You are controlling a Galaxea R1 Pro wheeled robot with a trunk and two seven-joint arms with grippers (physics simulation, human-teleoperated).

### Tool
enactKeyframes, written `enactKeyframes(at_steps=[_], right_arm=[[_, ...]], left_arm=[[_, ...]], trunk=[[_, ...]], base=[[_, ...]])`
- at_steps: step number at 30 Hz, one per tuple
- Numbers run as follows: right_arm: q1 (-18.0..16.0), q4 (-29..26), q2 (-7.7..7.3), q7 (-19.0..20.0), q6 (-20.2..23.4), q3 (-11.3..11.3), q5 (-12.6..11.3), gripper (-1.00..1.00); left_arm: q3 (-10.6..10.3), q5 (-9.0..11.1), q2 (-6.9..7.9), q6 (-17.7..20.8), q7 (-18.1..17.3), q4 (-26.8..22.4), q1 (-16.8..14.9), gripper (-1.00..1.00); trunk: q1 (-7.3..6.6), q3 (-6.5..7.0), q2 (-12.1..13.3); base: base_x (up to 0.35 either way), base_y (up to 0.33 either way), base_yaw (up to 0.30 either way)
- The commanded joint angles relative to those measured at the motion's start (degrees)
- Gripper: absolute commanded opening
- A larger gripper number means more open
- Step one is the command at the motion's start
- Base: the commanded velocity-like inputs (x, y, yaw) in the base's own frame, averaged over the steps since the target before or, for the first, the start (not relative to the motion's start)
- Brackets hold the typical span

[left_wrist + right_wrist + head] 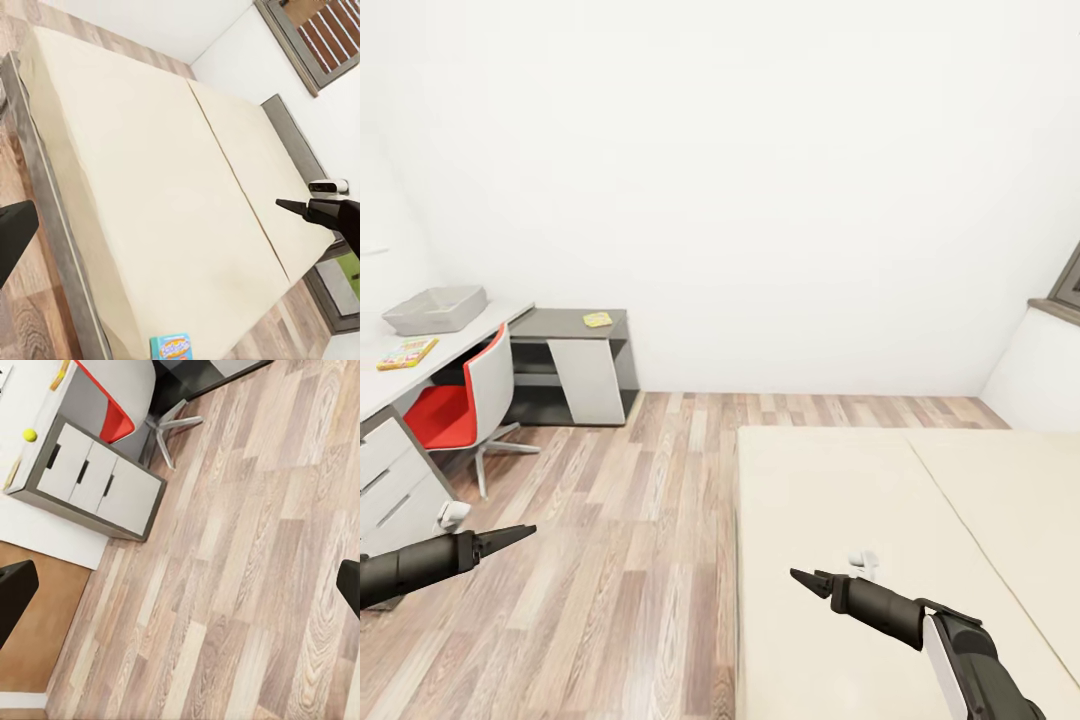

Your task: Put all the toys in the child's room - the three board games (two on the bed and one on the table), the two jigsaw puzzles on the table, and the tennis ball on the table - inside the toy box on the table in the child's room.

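Shallow light-grey metallic toy box [436,309] sits on the pale mottled long table [455,345], long axis across its far end; multicoloured puzzle square [407,353] nearer. Left gripper [510,537] and right gripper [807,579] pinched together, empty.

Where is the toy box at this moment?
In the head view, the toy box stands at the far left on the table, behind the colourful jigsaw puzzle and above the red chair.

Beige bed [840,500], red chair [450,410] (white-backed), yellow-green ball [29,435].
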Motion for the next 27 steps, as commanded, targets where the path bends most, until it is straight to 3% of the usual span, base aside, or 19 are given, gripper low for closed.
enactKeyframes(at_steps=[1,27], right_arm=[[-0.04,-0.01,0.00,0.05,0.49,-0.04,-0.36,1.00],[-0.04,0.02,-0.01,0.05,0.65,-0.04,-0.50,1.00]], left_arm=[[0.01,0.04,0.02,0.60,-0.18,0.00,-0.05,1.00],[0.02,0.04,-0.01,0.60,-0.18,0.00,-0.05,1.00]], trunk=[[0.04,-0.02,-0.11],[0.04,1.52,-0.11]], base=[[0.000,0.000,0.070],[0.000,0.000,0.061]])
